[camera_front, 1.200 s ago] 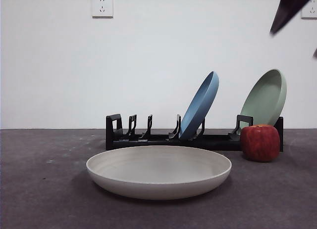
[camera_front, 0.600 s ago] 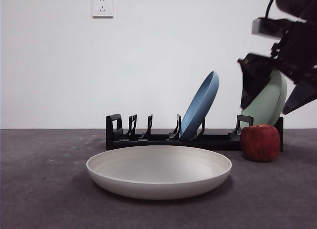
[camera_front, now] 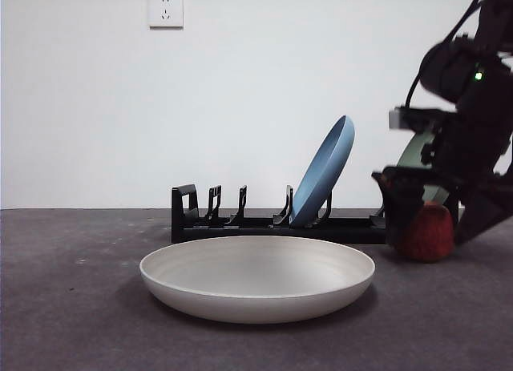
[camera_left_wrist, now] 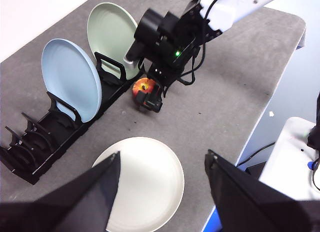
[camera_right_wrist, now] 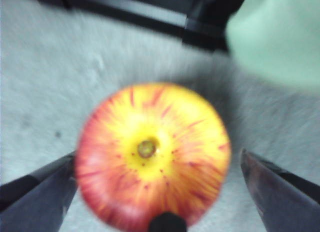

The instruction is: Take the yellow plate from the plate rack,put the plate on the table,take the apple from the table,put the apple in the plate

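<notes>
The yellow plate [camera_front: 256, 279] lies flat on the table [camera_front: 72, 307], in front of the plate rack [camera_front: 240, 223]. The apple [camera_front: 429, 235] stands on the table by the rack's right end. My right gripper [camera_front: 437, 219] has come down over it, open, with one jaw on each side. In the right wrist view the apple [camera_right_wrist: 152, 152] fills the gap of that gripper [camera_right_wrist: 159, 159], and no jaw touches it. My left gripper [camera_left_wrist: 163, 159] hangs open high above the yellow plate [camera_left_wrist: 145, 184], holding nothing. From there the apple [camera_left_wrist: 144, 84] shows under the right arm.
A blue plate [camera_front: 325, 171] leans in the rack's middle slot. A sage-green plate [camera_front: 413, 151] stands at the rack's right end, mostly hidden behind the right arm. Several rack slots on the left stand vacant. The table's edge [camera_left_wrist: 280, 81] lies beyond the apple.
The right arm has dropped from the top right corner down to the apple, and its jaws now straddle it. The plate, rack and apple have not moved.
</notes>
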